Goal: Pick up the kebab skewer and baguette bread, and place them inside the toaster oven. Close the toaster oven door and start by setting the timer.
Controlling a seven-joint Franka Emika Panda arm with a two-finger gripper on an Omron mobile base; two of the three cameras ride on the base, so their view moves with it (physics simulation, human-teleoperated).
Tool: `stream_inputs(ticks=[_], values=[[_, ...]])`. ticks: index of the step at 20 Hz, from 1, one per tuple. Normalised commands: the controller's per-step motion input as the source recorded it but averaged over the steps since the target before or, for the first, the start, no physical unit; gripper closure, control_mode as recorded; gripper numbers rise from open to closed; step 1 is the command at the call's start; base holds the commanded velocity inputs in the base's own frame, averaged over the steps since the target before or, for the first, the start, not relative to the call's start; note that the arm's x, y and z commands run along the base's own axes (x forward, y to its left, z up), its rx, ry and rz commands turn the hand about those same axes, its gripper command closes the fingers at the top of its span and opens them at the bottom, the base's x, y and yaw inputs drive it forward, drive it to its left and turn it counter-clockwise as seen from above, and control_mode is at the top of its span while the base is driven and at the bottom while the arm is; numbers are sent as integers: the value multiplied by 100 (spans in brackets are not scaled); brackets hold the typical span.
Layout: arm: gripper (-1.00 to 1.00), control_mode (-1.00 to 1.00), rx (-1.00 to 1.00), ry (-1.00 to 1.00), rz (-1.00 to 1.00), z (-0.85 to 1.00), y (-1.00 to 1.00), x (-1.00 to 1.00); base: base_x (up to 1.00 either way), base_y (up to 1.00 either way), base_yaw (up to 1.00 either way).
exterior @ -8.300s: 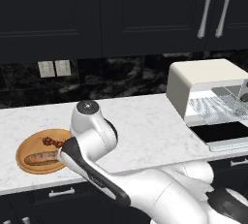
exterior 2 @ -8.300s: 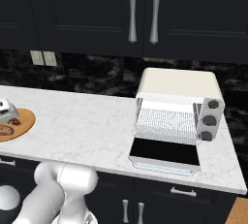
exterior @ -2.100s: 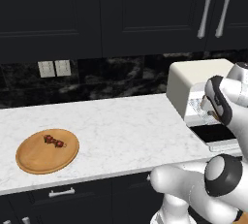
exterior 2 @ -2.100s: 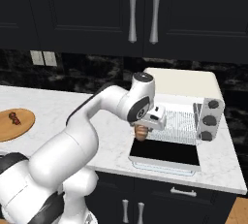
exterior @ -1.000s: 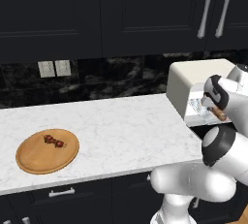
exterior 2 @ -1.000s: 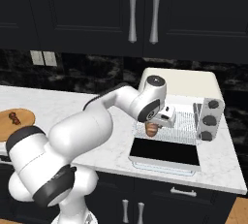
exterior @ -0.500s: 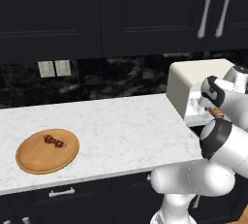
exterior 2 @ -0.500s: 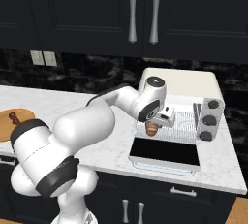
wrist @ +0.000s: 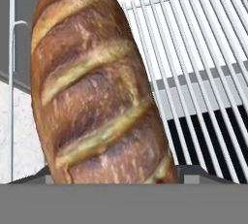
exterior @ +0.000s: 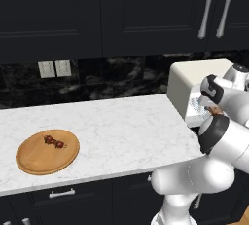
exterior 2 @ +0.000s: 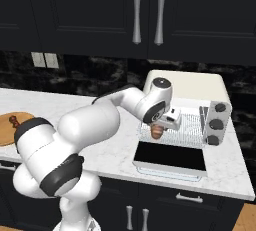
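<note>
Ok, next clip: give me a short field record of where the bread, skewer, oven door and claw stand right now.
baguette bread: between the claw's fingers, over the wire rack
claw: at the toaster oven mouth, closed on the bread
kebab skewer: lying on the wooden plate, far left of the counter
toaster oven door: folded down open

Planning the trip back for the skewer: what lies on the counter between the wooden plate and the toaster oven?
Nothing: in the left base view the marble counter runs bare from the wooden plate, where the kebab skewer lies, to the toaster oven.
</note>
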Motion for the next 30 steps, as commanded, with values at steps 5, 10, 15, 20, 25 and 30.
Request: stream_inputs(ticks=[5,10,15,20,25,30], values=[[-100,-100,0,-2,0,-29,7,-46,0,0,0],[-100,-100,0,-5,0,-17,0,-30,0,0,0],[-100,-100,0,-1,-1,4,1,-3,0,0,0],[-100,-100,0,0,-1,29,15,-2,0,0,0],[-100,-100,-8,0,0,89,64,-69,0,0,0],[-100,-100,-19,0,0,36,100,-98,0,0,0]])
